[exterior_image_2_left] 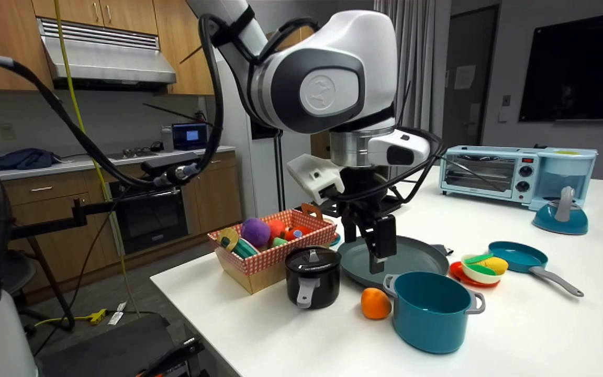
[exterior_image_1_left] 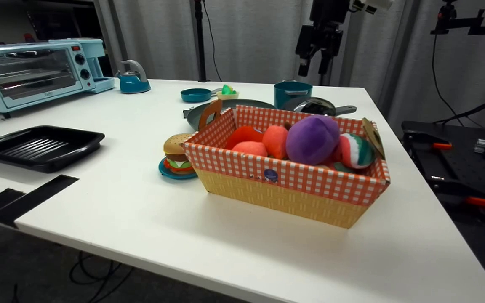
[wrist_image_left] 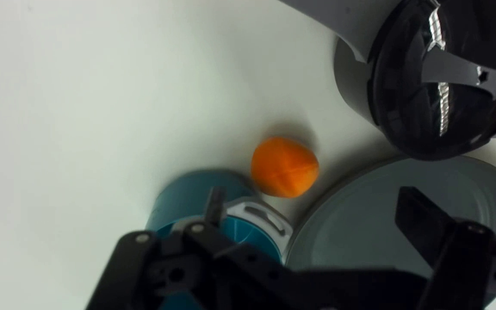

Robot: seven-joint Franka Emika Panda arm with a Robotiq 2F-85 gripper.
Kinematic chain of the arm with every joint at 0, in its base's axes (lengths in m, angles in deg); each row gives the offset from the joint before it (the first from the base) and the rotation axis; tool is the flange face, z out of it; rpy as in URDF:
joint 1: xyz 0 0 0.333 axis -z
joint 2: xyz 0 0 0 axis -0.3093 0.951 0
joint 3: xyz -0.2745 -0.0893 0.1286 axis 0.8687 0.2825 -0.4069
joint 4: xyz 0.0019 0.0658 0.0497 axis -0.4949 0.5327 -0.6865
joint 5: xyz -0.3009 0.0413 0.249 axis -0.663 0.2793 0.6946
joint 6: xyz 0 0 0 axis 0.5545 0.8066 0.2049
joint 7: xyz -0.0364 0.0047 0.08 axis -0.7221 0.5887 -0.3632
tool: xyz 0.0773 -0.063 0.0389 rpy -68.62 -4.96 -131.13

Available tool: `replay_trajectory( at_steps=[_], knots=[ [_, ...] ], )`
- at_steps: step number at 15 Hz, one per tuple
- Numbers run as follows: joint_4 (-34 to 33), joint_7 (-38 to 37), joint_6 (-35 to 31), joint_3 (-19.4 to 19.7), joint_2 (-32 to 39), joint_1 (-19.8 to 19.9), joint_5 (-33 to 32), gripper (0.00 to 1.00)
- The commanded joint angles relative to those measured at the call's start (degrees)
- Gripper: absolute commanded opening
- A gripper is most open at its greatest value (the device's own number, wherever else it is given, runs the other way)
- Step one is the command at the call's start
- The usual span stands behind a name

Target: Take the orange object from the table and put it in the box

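We find the gripper [wrist_image_left: 312, 202] hanging above the white table [exterior_image_2_left: 532, 330], its jaws standing wide apart. Below, in the wrist view, we look down on the toy orange [wrist_image_left: 284, 167], resting on the table. We also have it in an exterior view, just beside the teal pot [exterior_image_2_left: 430, 330], near one of its grey handles [exterior_image_2_left: 388, 285]; whether they touch, we cannot tell. On the orange's other side stands the black saucepan [exterior_image_2_left: 327, 290], its lid [wrist_image_left: 403, 107] on; only the wrist view gives us the star mark on the lid's grip [wrist_image_left: 446, 71]. The large grey pan [exterior_image_2_left: 416, 251] lies near both.

Just beside the saucepan, in both exterior views, we see the tan basket [exterior_image_1_left: 284, 198] with its red-and-white checkered rim. Inside it are a purple fuzzy ball [exterior_image_1_left: 313, 139], red-orange toys [exterior_image_1_left: 275, 142] and a watermelon-striped ball [exterior_image_1_left: 357, 150], whose red part we catch in an exterior view. There, too, the hamburger [exterior_image_1_left: 179, 155] sits partly hidden beside the basket on a blue saucer [exterior_image_1_left: 177, 174].

In an exterior view we see the red plate [exterior_image_2_left: 457, 272] under the cream toy bowl [exterior_image_2_left: 482, 279], a small teal frying pan [exterior_image_2_left: 518, 256] beside it. Farthest out, both exterior views give us the pale-blue toaster oven [exterior_image_1_left: 36, 97] and the teal kettle [exterior_image_1_left: 134, 85].
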Motion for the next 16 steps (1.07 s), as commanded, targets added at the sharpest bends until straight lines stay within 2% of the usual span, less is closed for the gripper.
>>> replay_trajectory(
  at_steps=[1,5,8,11,12,16],
  knots=[
    [-1.58,-8.19,-5.13,-2.05,3.63,1.43,-0.77,1.00],
    [-1.27,-19.02,-9.08,-2.05,5.35,1.73,-6.13,1.00],
    [-0.55,-25.80,-8.23,-1.55,4.98,1.74,-10.81,1.00],
    [-0.11,-28.23,-6.77,-1.92,4.35,1.46,-11.01,1.00],
    [-0.70,-25.05,-7.50,-1.96,5.27,1.55,-9.25,1.00],
    [-0.65,-25.81,-7.47,-2.07,5.27,1.53,-9.26,1.00]
  ],
)
